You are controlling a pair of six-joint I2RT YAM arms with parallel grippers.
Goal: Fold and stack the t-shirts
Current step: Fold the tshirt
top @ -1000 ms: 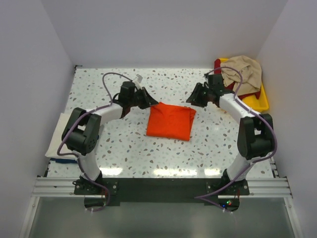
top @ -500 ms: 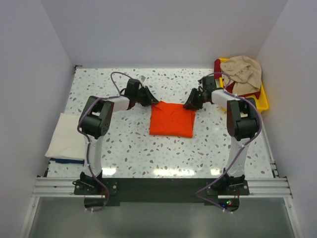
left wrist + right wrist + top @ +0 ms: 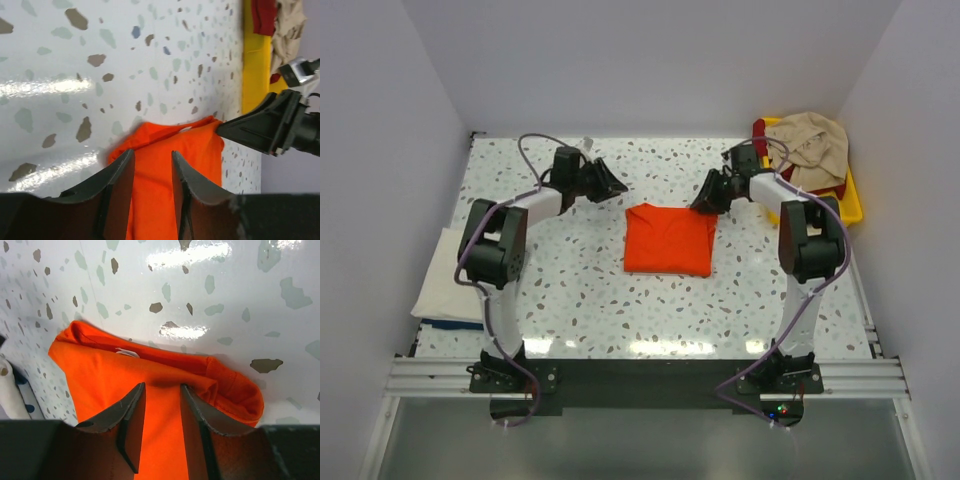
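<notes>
Here, the folded orange t-shirt is seen lying flat at the middle of the speckled table, with the left gripper spread and empty near its far left corner and the right gripper likewise spread, nothing pinched, at its far right corner.

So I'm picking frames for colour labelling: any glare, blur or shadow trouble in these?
Top view: sharp and evenly lit, bright strips reflected near the front of the table. Left wrist view: white glare streak beside the orange shirt; the fingers are dark and soft. Right wrist view: glare patches at the top, shirt crisp.
</notes>
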